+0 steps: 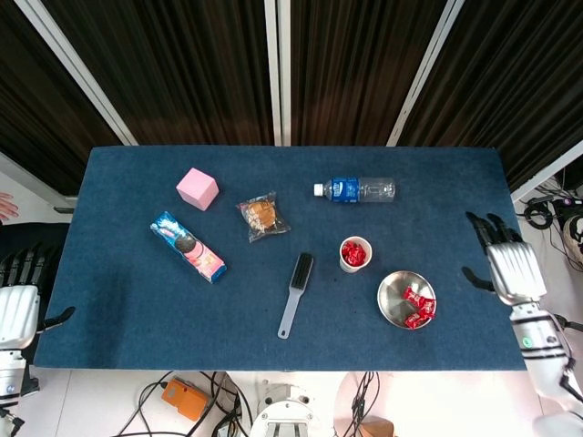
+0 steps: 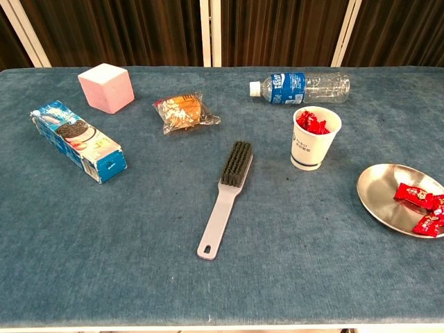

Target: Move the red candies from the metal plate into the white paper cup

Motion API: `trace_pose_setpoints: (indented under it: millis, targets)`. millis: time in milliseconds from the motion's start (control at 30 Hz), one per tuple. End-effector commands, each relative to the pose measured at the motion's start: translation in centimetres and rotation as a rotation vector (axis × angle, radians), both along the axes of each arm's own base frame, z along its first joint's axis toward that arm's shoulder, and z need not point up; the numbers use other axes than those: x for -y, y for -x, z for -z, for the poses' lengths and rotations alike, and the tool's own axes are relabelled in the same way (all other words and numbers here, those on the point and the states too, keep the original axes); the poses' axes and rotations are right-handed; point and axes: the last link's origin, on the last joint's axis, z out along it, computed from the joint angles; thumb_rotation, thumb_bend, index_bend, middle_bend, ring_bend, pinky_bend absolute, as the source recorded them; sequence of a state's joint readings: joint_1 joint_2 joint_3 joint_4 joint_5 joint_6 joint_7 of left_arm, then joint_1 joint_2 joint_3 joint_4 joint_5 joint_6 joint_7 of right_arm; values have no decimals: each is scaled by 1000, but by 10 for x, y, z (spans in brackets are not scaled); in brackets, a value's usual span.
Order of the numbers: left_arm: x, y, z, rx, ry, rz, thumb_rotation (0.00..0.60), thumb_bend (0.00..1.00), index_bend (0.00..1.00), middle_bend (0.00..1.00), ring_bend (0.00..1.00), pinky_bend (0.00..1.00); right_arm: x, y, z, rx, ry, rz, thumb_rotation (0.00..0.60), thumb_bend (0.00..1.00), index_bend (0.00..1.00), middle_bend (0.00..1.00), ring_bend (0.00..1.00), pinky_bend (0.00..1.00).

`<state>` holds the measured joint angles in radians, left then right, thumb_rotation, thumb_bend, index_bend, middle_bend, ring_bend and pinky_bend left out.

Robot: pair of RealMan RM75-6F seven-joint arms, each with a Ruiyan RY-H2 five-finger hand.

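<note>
The white paper cup (image 1: 354, 255) (image 2: 314, 139) stands upright right of the table's middle with red candies (image 2: 311, 123) in it. The metal plate (image 1: 393, 304) (image 2: 383, 197) lies to its front right and holds a few red candies (image 1: 417, 306) (image 2: 418, 205) on its right side. My right hand (image 1: 506, 262) is over the table's right edge, fingers spread and empty, far from the plate. My left hand (image 1: 20, 291) is beyond the left edge, partly cut off, holding nothing. Neither hand shows in the chest view.
A brush (image 1: 295, 294) lies left of the cup. A water bottle (image 1: 355, 189) lies on its side behind the cup. A wrapped snack (image 1: 261, 216), a pink cube (image 1: 197, 188) and a blue cookie box (image 1: 188, 246) sit on the left half.
</note>
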<state>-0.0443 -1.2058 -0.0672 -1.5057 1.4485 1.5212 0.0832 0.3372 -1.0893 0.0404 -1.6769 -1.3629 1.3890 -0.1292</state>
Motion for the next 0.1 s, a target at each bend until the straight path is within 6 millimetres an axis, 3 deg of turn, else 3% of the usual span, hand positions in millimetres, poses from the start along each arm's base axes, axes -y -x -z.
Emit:
trace_pose_setpoints:
  millis: [33,100]
  targets:
    - [1,-1,0,0,-1,1,600,0,0,0,0,0,-36,20,-10,23,5,59,600,387,0,24,0,0]
    - [2,-1,0,1,-2,1,600,0,0,0,0,0,-46,24,-13,33,19,65,600,387,0,16,0,0]
